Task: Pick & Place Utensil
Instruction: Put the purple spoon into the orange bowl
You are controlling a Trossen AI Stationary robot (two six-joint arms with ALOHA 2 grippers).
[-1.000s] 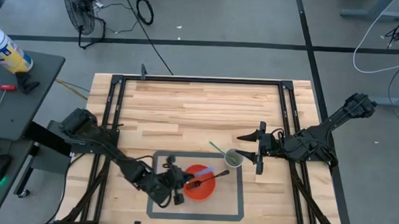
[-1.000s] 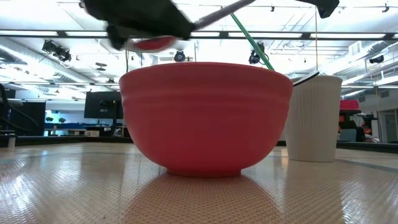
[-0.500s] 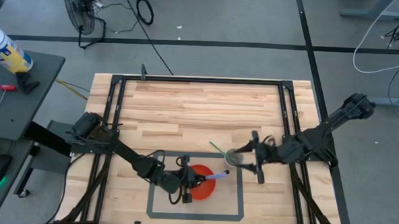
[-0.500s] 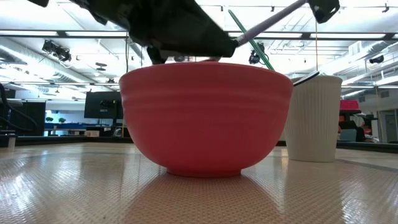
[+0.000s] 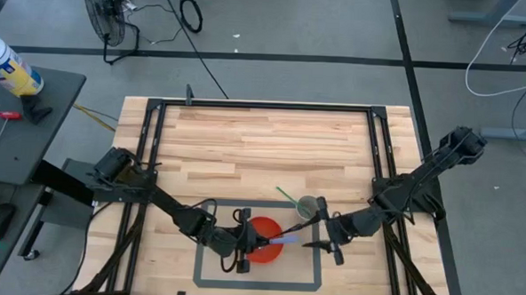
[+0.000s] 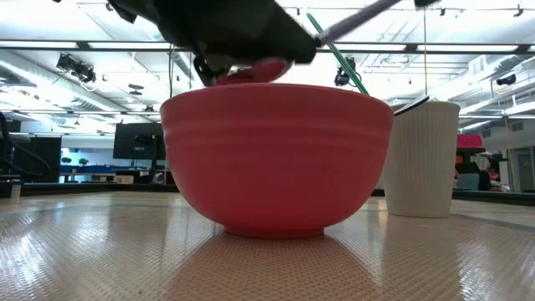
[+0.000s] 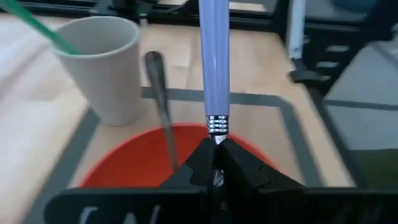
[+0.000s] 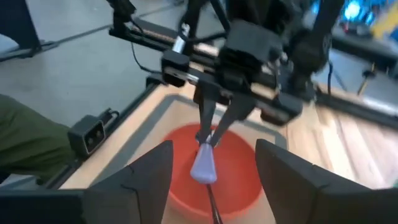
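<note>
A utensil with a lavender handle point(image 7: 214, 62) slants up over the red bowl point(image 5: 264, 251), held by my left gripper point(image 5: 246, 244), which is shut on it above the bowl's left part. Its working end, a spoon's bowl, shows below the fingers. A second, all-metal utensil point(image 7: 159, 93) leans in the bowl, its handle up against the rim. My right gripper point(image 8: 217, 171) is open just right of the bowl. Its fingers stand on either side of the lavender handle's free end point(image 8: 204, 167) without touching it. A white cup point(image 5: 309, 206) with a green straw point(image 5: 286, 196) stands behind the bowl. My left gripper pinches the utensil between its two fingertips at the metal neck point(image 7: 215, 138), just below the ringed ferrule of the lavender handle. The fingers lie along the utensil. The handle sticks out past them toward the table's right, slanting upward, lifted clear above the bowl.
The bowl and cup stand on a square outlined in dark grey tape near the table's near edge. The far half of the wooden table point(image 5: 263, 143) is bare. Black frame rails point(image 5: 148, 134) run along the table's sides.
My left gripper has shifted the lavender utensil a little toward the right, over the bowl, with the handle now pointing at the right arm. My right gripper has swung from beside the cup toward the near edge and the bowl, closing on the handle's free end.
</note>
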